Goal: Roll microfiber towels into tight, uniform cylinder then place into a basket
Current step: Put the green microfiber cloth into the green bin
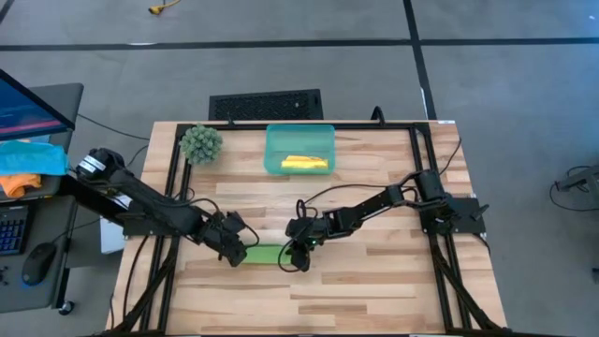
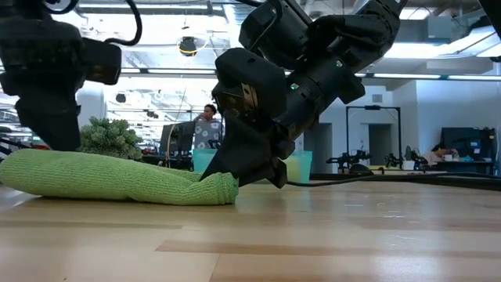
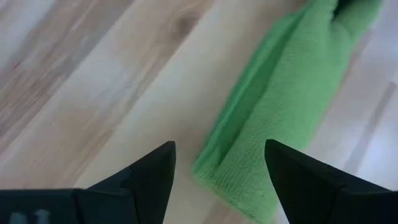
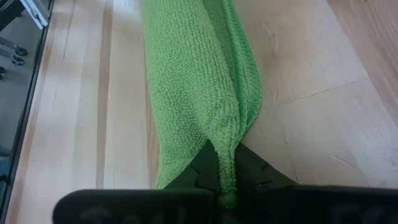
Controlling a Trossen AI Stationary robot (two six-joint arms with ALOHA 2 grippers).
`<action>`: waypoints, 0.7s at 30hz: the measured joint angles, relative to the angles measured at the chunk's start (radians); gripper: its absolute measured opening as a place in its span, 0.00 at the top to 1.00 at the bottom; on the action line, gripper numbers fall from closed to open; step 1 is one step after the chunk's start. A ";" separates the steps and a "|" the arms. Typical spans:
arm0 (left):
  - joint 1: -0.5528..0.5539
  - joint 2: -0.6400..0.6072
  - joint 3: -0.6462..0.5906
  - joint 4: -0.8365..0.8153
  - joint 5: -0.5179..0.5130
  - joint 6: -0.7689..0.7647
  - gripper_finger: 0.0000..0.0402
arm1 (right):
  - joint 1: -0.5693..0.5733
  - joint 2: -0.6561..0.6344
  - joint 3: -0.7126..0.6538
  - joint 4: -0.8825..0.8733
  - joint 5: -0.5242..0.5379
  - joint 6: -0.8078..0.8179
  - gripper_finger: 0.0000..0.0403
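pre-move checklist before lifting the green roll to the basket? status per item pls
1. Right gripper shut on the lime green towel at one end: ok.
2. Left gripper closed on the other end: not ok, fingers open at that end.
3. Roll tight and uniform: not ok, a loose flap runs along it in the right wrist view.
4. Basket has room: ok, the yellow towel fills only part.
5. Path to basket free: ok; the fuzzy plant sits beside it.

Overhead view straight down, low view level at tabletop, wrist views close (all sharing the green towel (image 1: pixel 265 254)).
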 joint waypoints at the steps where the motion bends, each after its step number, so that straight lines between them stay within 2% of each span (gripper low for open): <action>1: -0.004 0.000 0.000 -0.007 -0.003 -0.016 0.40 | 0.000 0.000 0.000 0.000 0.000 0.000 0.91; 10: -0.037 0.000 -0.125 0.235 0.040 -0.088 0.40 | 0.001 0.000 0.000 0.002 0.000 0.000 0.91; 13: -0.037 0.000 -0.171 0.269 0.048 -0.130 0.40 | 0.001 0.000 0.000 0.002 0.000 -0.002 0.91; 17: -0.037 -0.005 -0.229 0.340 0.041 -0.183 0.40 | 0.001 0.000 0.000 0.002 0.000 -0.003 0.91; 21: -0.038 -0.005 -0.272 0.445 0.016 -0.170 0.43 | 0.001 0.000 0.000 0.003 0.001 -0.003 0.91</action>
